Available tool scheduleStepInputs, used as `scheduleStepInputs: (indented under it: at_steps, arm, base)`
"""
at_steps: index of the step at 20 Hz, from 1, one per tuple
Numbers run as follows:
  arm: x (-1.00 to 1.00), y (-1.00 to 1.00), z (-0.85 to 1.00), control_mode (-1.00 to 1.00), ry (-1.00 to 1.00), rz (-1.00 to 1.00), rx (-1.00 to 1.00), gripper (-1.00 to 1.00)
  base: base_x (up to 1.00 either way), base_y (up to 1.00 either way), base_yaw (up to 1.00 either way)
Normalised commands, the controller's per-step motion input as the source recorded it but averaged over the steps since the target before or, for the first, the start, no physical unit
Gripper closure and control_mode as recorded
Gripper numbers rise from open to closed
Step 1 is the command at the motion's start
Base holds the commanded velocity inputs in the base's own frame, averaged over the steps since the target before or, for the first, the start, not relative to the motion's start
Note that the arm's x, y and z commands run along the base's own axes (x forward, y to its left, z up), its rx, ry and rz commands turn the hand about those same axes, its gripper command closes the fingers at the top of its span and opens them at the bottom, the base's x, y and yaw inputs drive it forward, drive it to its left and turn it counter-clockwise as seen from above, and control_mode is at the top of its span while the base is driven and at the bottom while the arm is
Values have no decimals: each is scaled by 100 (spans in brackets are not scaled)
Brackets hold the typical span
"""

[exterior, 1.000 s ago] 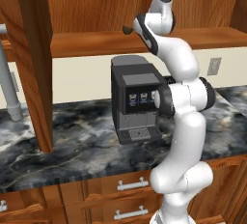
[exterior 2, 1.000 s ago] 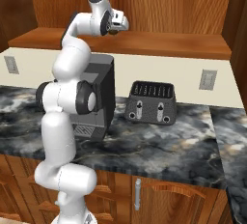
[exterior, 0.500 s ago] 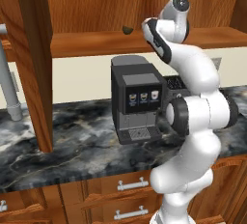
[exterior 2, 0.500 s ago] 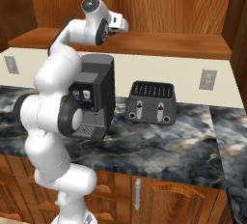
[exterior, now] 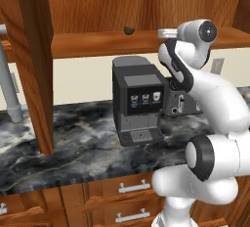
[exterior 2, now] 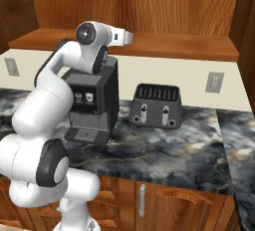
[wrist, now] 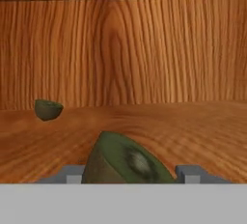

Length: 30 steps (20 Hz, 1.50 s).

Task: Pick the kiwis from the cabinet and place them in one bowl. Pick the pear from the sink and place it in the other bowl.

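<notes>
My gripper [wrist: 130,172] is part open, its two grey tips flanking a kiwi [wrist: 126,161] that sits snug between them; I seem to have hold of it, though whether it is lifted off the shelf I cannot tell. Over the last second my arm has folded back toward the base and my hand has drawn out from the cabinet [exterior: 97,11], so the shelf edge in the left base view now shows bare wood to the left of my wrist. The held kiwi is a dull olive oval with a pale fuzzy patch on its near face. Beyond it, the second kiwi [wrist: 48,109] rests on the smooth reddish shelf, well apart to the left, small and dark. Behind it rises the cabinet's back wall, with bold vertical grain.
</notes>
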Motion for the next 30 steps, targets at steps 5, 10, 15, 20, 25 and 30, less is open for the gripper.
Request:
scheduleStepInputs:
  at_steps: [5, 10, 15, 20, 25, 30]
  arm:
    - [-100, -4, 36, -100, 5, -2, 4, 100]
    - [-100, 0, 26, -100, 21, -8, 5, 100]
    - [-100, 5, 15, -100, 32, -9, 3, 100]
    - [-100, 6, 37, -100, 57, -11, 6, 100]
    - [-100, 0, 7, -100, 54, -4, 4, 100]
    - [-100, 2, -5, -100, 49, 18, 8, 100]
  base:
    - [0, 0, 0]
    - [0, 0, 0]
    - [0, 0, 0]
    - [0, 0, 0]
    - [0, 0, 0]
    - [0, 0, 0]
